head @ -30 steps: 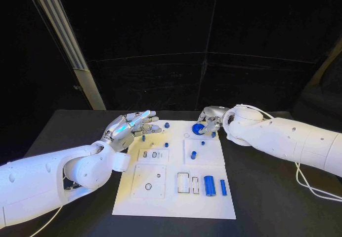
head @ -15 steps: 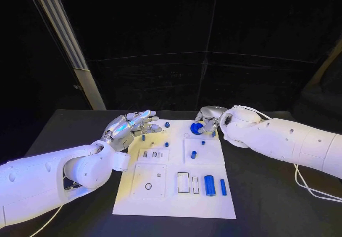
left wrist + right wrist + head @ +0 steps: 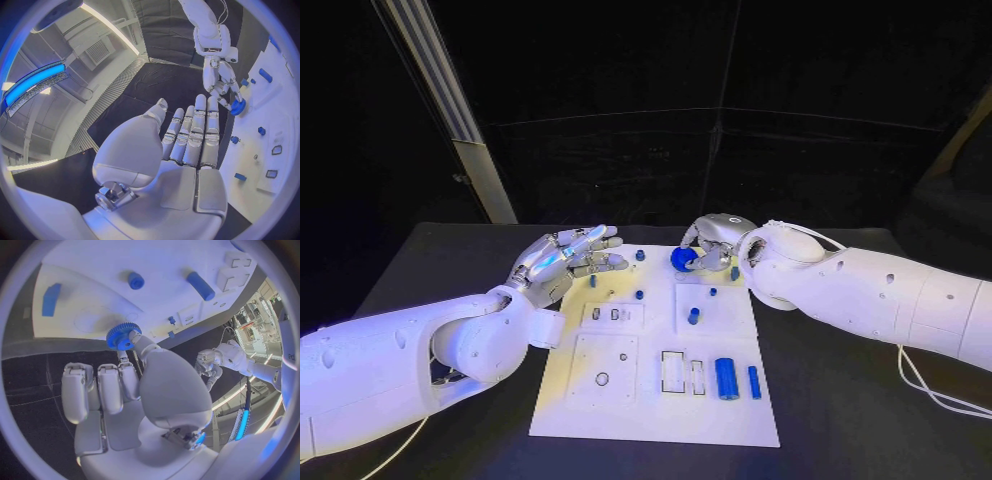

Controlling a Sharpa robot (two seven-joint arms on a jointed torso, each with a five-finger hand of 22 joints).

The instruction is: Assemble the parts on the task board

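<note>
Black table point(image 3: 848, 400) — dark room.

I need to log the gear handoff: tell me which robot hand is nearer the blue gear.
Right. The right robot hand pinches the blue gear at the board's far edge. The left robot hand hovers apart, over the board's left side, holding nothing.

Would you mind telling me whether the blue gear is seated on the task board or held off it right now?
Held off it. The right hand pinches the blue gear in its fingertips above the far end of the task board.
</note>
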